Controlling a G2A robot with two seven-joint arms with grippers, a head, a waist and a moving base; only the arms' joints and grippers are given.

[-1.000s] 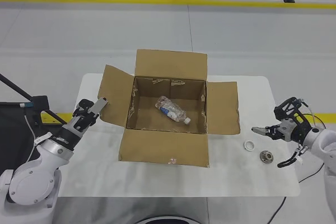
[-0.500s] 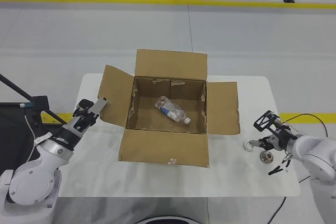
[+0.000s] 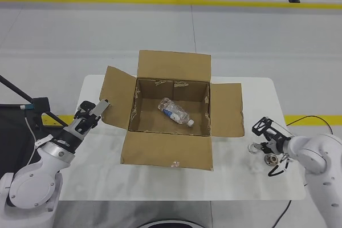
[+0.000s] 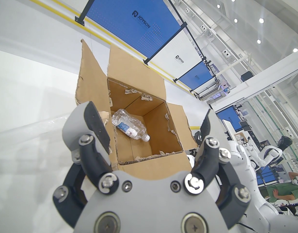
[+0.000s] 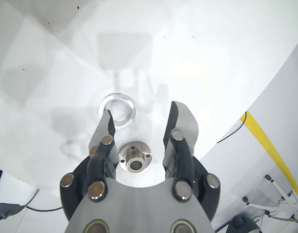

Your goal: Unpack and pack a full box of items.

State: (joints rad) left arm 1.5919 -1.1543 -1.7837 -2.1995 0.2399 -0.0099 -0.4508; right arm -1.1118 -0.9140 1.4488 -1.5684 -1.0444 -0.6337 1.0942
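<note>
Your right hand (image 5: 141,109) hangs with fingers apart, the metal ring lying on the tabletop (image 5: 54,37) just past one fingertip and a hub near it; the ring looks stiff, dense and slick, so close squarely across its outer rim.

Top, left wrist cameras toward box (image 3: 166,151); right close over table (image 3: 228,171)
</note>
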